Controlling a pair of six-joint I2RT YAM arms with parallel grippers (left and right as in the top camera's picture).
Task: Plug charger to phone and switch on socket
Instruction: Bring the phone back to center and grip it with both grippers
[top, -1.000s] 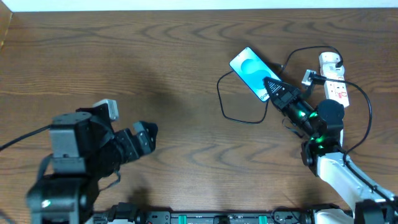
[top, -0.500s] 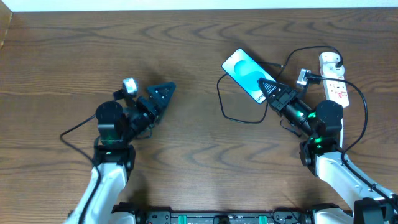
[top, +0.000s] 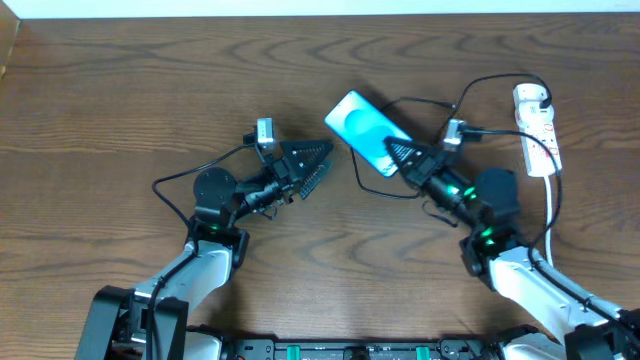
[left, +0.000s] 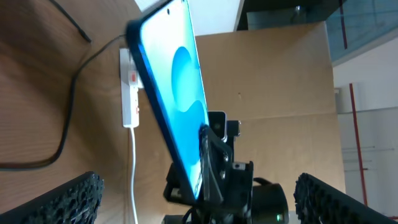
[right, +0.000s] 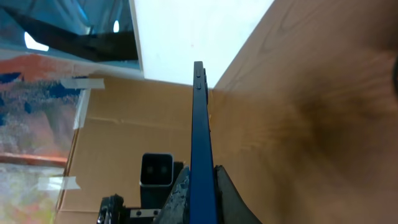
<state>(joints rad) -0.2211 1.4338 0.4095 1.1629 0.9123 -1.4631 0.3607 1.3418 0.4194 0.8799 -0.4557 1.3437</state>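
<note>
Pinching the phone (top: 362, 132) by its lower-right end, your right gripper (top: 398, 152) has both fingers (right: 180, 193) clenched on the flat faces. The right wrist cam sees the handset edge-on, sandwiched btw the two pads.

Your left gripper (top: 320, 167) is fully released: fingers (left: 68, 199) spread wide, holding nothing, touching nothing. Its tips sit just beside the phone's free end but apart from it. From the left wrist cam the phone stands framed btw those two open fingers, w/ the right gripper behind it.

Phone position: center-right of the table (top: 120, 90), lit blue screen facing up toward the overhead cam. Its long axis runs diagonally, gripped end at lower right & free end pointing upper left, toward the table's far edge. The free end is lifted clear of the wood.

The socket (top: 537, 128) lies at the far right, well apart from the phone, long axis running roughly near-to-far, w/ red switch marks on top & its white cord trailing toward the near edge.

The charger (top: 490, 78) has its thin black cable arcing from beside your right gripper over to the socket's far end, where the white adapter sits. Can't tell if the connector tip is in the phone.
</note>
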